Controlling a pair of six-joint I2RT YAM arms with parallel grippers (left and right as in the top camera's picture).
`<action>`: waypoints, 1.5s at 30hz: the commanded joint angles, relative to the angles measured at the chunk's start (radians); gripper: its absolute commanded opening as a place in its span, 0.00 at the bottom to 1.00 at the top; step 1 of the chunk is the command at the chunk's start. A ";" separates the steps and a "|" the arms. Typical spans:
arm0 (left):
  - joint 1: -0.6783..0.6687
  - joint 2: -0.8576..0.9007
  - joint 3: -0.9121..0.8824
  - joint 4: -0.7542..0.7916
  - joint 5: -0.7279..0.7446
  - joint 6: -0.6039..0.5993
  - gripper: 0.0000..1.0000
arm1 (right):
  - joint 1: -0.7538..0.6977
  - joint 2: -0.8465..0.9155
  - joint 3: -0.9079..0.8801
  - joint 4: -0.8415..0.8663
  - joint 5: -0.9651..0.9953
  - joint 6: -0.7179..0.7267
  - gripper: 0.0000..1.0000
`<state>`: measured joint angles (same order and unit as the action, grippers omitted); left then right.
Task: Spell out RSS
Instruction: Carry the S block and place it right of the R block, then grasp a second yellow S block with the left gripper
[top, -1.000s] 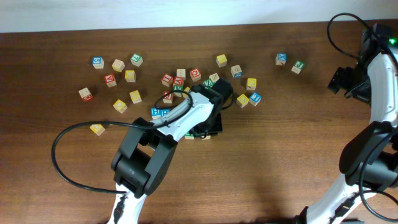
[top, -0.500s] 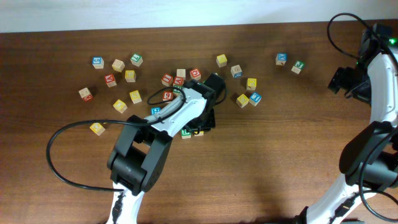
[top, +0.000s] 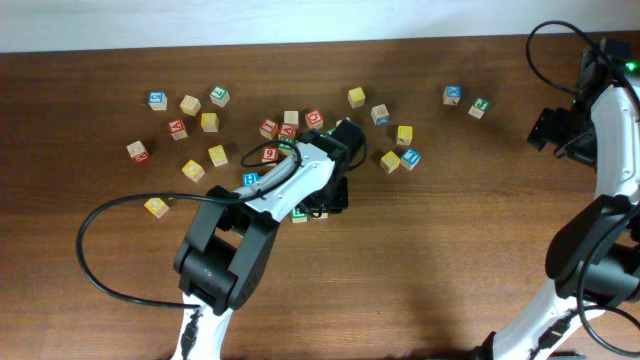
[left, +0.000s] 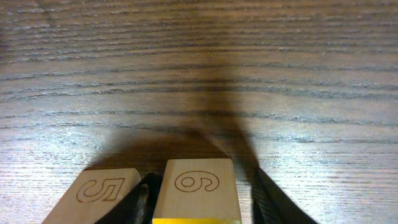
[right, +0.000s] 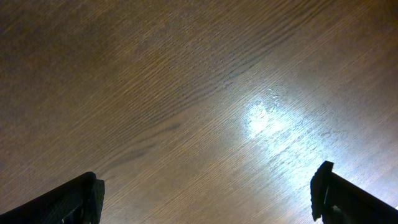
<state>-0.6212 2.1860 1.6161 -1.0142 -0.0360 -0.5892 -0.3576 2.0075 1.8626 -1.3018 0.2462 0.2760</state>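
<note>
Lying under left gripper (left: 202, 199): dark grained table (left: 199, 74) (glossy).

Dark brown wood-grain table (top: 450, 260) fills the overhead view, with a pale strip (top: 250, 20) along the top edge of the frame.
Left wrist view: grain runs left-right, soft shadow (left: 205, 134) at lower centre. Right wrist view: diagonal grain, bright glare (right: 264, 118) right of centre, left side dimmer.

The desk (top: 450, 260) is dark brown with fine streaked grain. Near its middle, a pale wooden cube (left: 198, 186) has a yellow face. The scattered cubes (top: 217, 155) show red, blue, green and yellow.
</note>
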 joint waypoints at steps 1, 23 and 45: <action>-0.009 0.035 -0.005 -0.013 0.018 0.019 0.44 | -0.003 -0.018 0.006 0.000 0.013 -0.003 0.98; 0.275 0.035 0.696 -0.484 -0.040 0.064 0.59 | -0.003 -0.018 0.006 0.000 0.013 -0.003 0.98; 0.554 0.322 0.660 -0.348 -0.062 0.203 0.58 | -0.003 -0.018 0.006 0.000 0.013 -0.003 0.98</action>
<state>-0.0673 2.4969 2.2738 -1.3796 -0.1272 -0.4683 -0.3576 2.0075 1.8626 -1.3022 0.2462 0.2768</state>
